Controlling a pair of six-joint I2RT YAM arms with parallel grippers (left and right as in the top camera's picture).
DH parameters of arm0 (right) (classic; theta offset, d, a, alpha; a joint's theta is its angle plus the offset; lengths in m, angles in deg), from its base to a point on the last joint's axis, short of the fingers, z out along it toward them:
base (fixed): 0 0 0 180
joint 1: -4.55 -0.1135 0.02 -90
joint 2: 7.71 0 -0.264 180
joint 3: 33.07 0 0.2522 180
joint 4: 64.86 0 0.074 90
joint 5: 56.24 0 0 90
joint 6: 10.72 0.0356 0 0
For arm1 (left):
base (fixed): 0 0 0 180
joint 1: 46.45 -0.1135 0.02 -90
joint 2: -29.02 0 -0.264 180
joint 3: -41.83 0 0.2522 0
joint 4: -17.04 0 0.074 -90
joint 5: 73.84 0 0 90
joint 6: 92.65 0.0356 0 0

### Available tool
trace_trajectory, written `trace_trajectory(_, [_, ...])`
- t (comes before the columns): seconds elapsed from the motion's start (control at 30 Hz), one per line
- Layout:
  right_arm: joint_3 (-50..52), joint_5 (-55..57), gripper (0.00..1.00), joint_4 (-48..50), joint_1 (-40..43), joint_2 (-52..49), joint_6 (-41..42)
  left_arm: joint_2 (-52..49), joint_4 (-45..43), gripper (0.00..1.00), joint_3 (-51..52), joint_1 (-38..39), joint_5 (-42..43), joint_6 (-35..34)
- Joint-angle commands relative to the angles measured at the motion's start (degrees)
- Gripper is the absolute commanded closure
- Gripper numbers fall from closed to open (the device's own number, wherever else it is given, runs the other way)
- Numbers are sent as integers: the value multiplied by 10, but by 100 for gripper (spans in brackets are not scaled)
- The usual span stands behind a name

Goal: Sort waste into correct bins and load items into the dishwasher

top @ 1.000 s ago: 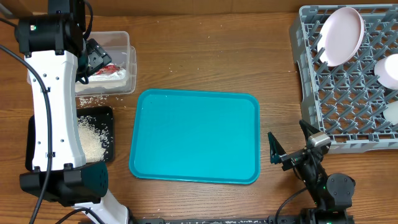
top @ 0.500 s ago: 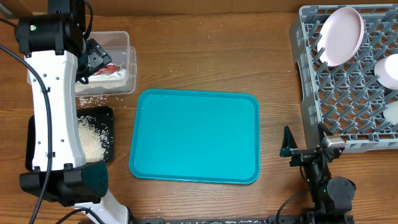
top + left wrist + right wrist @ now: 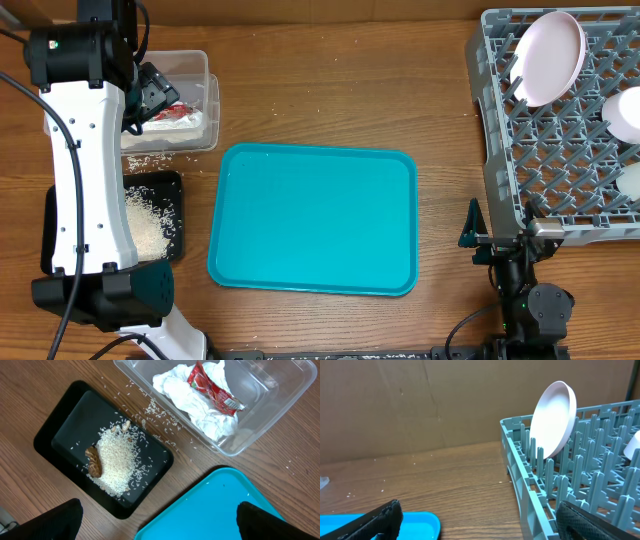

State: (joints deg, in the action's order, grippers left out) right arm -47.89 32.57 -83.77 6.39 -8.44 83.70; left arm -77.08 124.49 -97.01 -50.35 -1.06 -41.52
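No legible text, red wrapper with pale marks, perhaps lettering, too small to read

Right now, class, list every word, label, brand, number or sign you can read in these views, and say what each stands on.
Red wrapper, on the tissue in the clear tub: pale print along one edge, too small and blurred to read.
Teal tray, black tray, dish rack, plate: no writing visible.
Nothing is legible in any view.
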Motion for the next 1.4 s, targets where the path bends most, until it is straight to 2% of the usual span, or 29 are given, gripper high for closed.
trace_trajectory(0.0, [6,7,0,2,1,6,-38,0,1,0,-3,-2,-9,-4])
trace_trajectory(0.13, [6,6,0,2,1,6,-79,0,1,0,-3,-2,-9,-4])
trace_trajectory(1.37, [6,-3,0,3,0,6,-73,0,1,0,-3,-2,-9,-4])
